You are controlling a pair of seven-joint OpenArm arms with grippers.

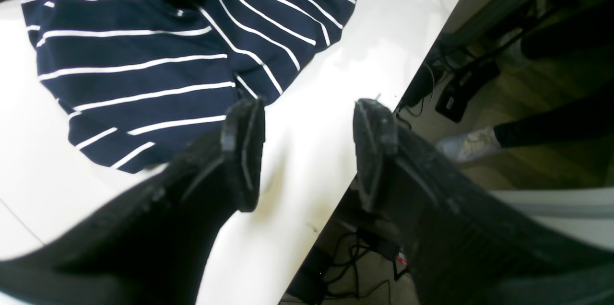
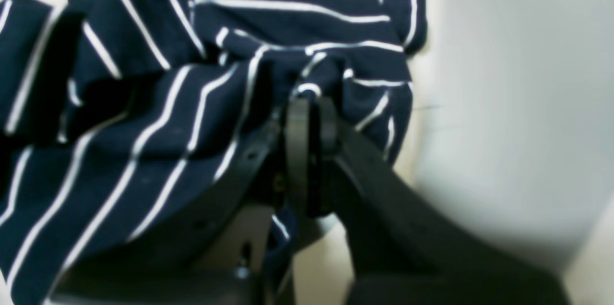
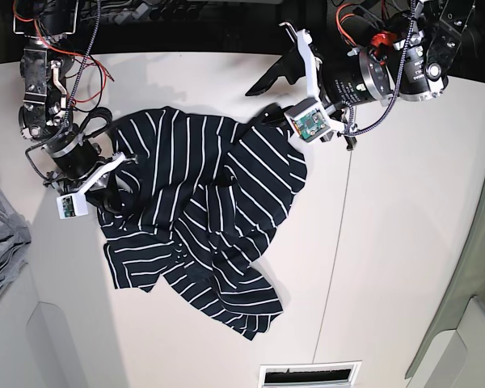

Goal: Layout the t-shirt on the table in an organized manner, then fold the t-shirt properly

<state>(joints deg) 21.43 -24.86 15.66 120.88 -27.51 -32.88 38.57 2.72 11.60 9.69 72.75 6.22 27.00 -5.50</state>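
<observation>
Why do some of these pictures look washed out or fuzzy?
Left wrist view: glare bleaches the table, and the open left pincer looks stretched by the lens. Right wrist view: soft focus blurs the t-shirt and the right pincer clamping it. Base view: evenly lit, sharp.

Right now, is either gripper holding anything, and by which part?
The right gripper is shut on a bunched fold of the t-shirt, at the crumpled side nearest that arm. The left gripper is open and holds nothing.
</observation>
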